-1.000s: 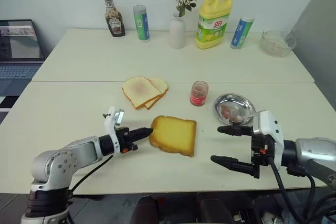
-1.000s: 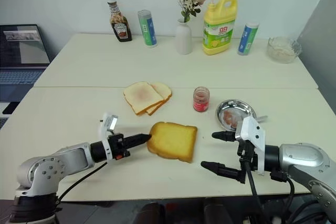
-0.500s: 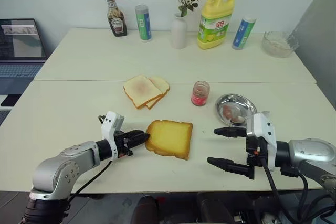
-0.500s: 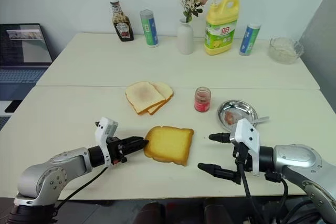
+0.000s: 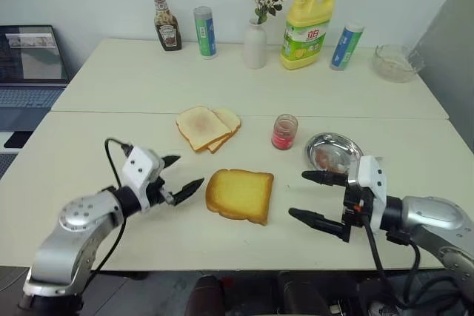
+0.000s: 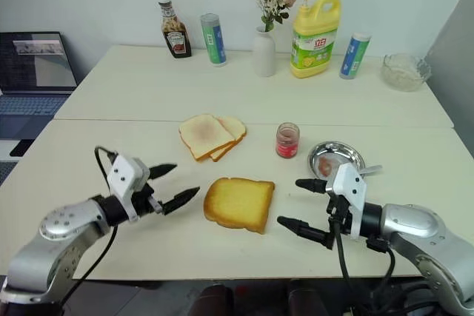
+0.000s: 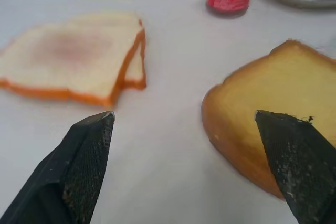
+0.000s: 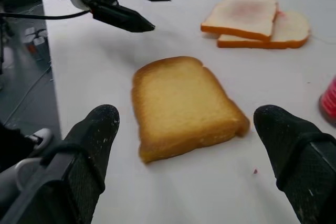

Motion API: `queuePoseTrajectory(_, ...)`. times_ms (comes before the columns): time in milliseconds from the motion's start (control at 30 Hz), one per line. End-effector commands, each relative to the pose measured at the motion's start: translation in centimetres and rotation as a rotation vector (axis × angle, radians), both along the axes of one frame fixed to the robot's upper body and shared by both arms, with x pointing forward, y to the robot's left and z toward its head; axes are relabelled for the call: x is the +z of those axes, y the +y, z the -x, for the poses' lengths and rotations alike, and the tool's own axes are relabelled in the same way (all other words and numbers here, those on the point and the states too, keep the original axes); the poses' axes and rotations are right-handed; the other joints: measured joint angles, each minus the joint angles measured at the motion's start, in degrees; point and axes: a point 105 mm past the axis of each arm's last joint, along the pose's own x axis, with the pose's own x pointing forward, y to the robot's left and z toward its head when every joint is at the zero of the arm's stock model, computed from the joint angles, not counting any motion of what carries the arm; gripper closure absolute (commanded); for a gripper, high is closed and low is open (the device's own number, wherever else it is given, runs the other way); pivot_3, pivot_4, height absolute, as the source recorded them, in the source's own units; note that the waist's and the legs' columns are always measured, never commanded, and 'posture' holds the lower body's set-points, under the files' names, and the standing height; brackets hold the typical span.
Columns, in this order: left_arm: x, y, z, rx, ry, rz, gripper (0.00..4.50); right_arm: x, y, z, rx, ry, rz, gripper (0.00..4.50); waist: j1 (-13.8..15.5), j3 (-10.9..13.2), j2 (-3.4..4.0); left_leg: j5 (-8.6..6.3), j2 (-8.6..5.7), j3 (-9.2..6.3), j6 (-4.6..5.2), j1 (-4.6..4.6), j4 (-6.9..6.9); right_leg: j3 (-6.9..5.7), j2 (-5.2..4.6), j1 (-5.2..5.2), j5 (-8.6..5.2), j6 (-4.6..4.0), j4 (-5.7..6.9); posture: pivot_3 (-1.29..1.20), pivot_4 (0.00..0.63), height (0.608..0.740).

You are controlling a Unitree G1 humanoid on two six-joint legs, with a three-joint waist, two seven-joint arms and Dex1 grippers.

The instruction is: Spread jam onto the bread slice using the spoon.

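Observation:
The thick golden bread slice (image 5: 239,195) lies flat on the cream table near its front edge. My left gripper (image 5: 189,170) hovers open just left of the slice, apart from it, with nothing between its fingers. On the slice's right my right gripper (image 5: 297,194) stands open and empty, its fingertips pointing at the bread. The small jar of red jam (image 5: 284,132) stands behind the slice. A slim silver spoon handle (image 6: 372,169) pokes out of the metal dish (image 5: 331,152) beyond my right gripper; its bowl is hidden. The right wrist view looks onto the bread slice (image 8: 184,106).
Two thinner pale slices (image 5: 207,126) are stacked behind the bread at left. Along the far edge stand a brown sauce bottle (image 5: 166,19), two cans, a vase, a yellow detergent bottle (image 5: 304,17) and a glass bowl (image 5: 391,61). A laptop (image 5: 29,57) sits far left.
My left gripper has opened, let go of the bread's left edge, risen and rolled. The bread stays flat on the table. The right gripper has hardly moved.

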Motion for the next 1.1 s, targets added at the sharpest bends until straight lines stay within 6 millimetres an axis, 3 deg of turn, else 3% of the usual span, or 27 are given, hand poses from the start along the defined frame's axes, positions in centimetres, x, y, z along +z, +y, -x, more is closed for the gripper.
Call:
queuePoseTrajectory(33,2.7,-4.0,1.3,-0.238,-0.076,0.007,0.03,0.9,-0.5,-0.5,-0.078,-0.075,-0.017,0.00,-0.1,0.0,0.01,-0.01,0.00,0.07,-0.01,0.01,0.00,-0.01,0.00,0.00,0.01,0.01,0.00,0.00,0.150,0.740)
queuePoseTrajectory(133,4.6,-7.3,3.0,-0.471,-0.052,0.050,0.03,1.0,-1.8,-1.7,-0.241,-0.111,-0.041,0.00,-0.1,0.0,-0.02,-0.02,-0.01,0.04,-0.02,-0.06,0.01,-0.04,0.01,-0.04,0.00,0.06,-0.02,0.00,0.150,0.740)
queuePoseTrajectory(267,4.1,-7.9,4.0,-0.625,-0.035,-0.073,0.03,1.8,-2.9,-1.8,-0.389,-0.131,-0.151,0.00,-0.6,0.0,0.09,-0.01,0.05,0.07,-0.02,0.00,-0.03,-0.01,0.10,-0.07,0.00,0.06,0.05,0.00,0.150,0.740)
queuePoseTrajectory(600,3.5,-9.2,3.7,-0.733,-0.075,-0.187,0.03,0.2,-10.6,-1.4,-0.824,-0.034,-0.350,0.00,-0.4,0.0,0.12,-0.01,0.02,0.10,-0.01,0.04,-0.08,0.01,0.09,-0.03,-0.02,0.04,0.05,0.00,0.150,0.740)
queuePoseTrajectory(767,2.7,-9.4,3.6,-0.743,-0.070,-0.217,0.03,-1.9,-11.9,-3.2,-0.906,0.043,-0.427,0.00,-0.6,0.0,0.14,-0.01,0.03,0.12,0.00,0.10,-0.07,0.04,0.11,-0.03,-0.01,0.03,0.10,0.00,0.150,0.740)
queuePoseTrajectory(1100,2.2,-9.2,3.5,-0.716,-0.082,-0.229,0.03,-2.9,-14.5,-6.4,-1.042,0.131,-0.640,0.00,-0.4,0.1,0.23,-0.01,0.03,0.10,0.00,0.03,-0.09,0.05,0.10,-0.05,-0.02,0.03,0.06,0.00,0.150,0.740)
